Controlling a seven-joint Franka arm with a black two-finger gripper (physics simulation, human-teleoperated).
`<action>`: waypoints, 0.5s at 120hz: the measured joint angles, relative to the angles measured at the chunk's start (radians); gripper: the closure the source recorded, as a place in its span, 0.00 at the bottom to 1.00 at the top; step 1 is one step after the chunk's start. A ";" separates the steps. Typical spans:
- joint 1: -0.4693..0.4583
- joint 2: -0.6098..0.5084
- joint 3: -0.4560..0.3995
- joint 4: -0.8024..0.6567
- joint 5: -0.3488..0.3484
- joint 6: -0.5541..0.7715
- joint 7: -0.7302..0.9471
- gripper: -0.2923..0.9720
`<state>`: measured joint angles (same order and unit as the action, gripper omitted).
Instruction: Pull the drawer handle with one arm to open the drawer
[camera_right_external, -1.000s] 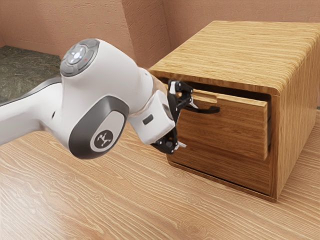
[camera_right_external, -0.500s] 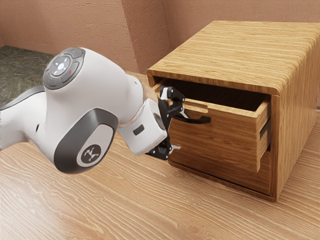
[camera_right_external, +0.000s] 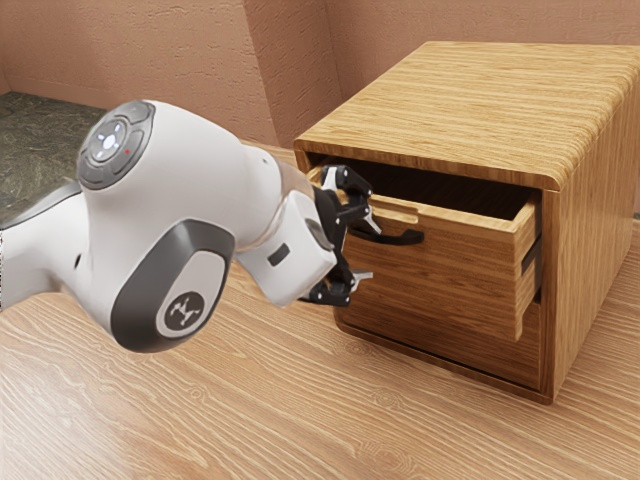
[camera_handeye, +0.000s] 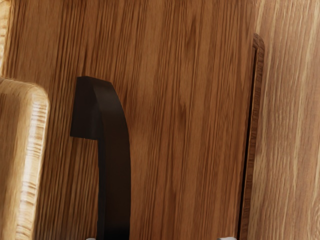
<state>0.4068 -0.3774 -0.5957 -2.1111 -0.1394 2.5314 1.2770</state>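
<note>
The cabinet (camera_right_external: 480, 100) is a round-edged box of glossy, striped wood. Its drawer (camera_right_external: 450, 275) stands partly out, with a dark hollow showing behind the front. The handle (camera_right_external: 402, 238) is a slim black bow (matte, curved at the ends). The gripper (camera_right_external: 366, 250) is spread wide and clasps nothing, its upper finger just beside the handle's near end. Below lies a pale wood-grain table (camera_right_external: 300, 410), with rough reddish walls (camera_right_external: 150, 50) behind.
</note>
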 joint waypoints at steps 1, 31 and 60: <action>0.000 0.000 -0.001 0.000 -0.001 0.000 0.000 0.45; 0.001 -0.001 -0.007 -0.004 -0.012 -0.001 -0.013 0.28; 0.000 -0.055 -0.007 -0.046 -0.011 -0.022 -0.027 0.23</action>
<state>0.4071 -0.4321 -0.6028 -2.1571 -0.1503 2.5096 1.2496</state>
